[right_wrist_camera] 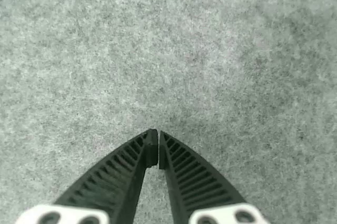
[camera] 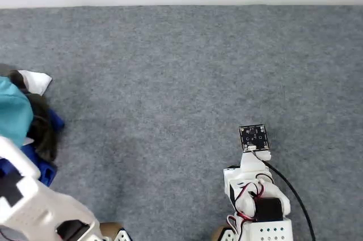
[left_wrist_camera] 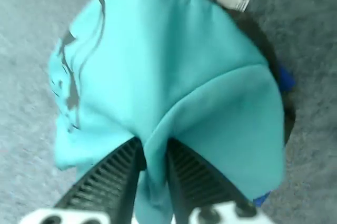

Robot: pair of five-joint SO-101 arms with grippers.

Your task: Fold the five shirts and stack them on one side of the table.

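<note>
While the left claw point(left_wrist_camera: 154, 147) pinches a fold of the teal shirt point(left_wrist_camera: 174, 66), its dark print shows, crumpled atop a white, black and blue pile point(camera: 39, 130) at the grey bench's point(camera: 181, 71) left edge. The right claw point(right_wrist_camera: 155, 147) rests tips together, holding nothing.

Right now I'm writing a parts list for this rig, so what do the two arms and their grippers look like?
Both arms are white plastic. The left arm is blocky. The right arm carries a black cable, red and white wires and a small black square board. The left gripper and right gripper have black ribbed fingers tapering to points, on white bases.
</note>
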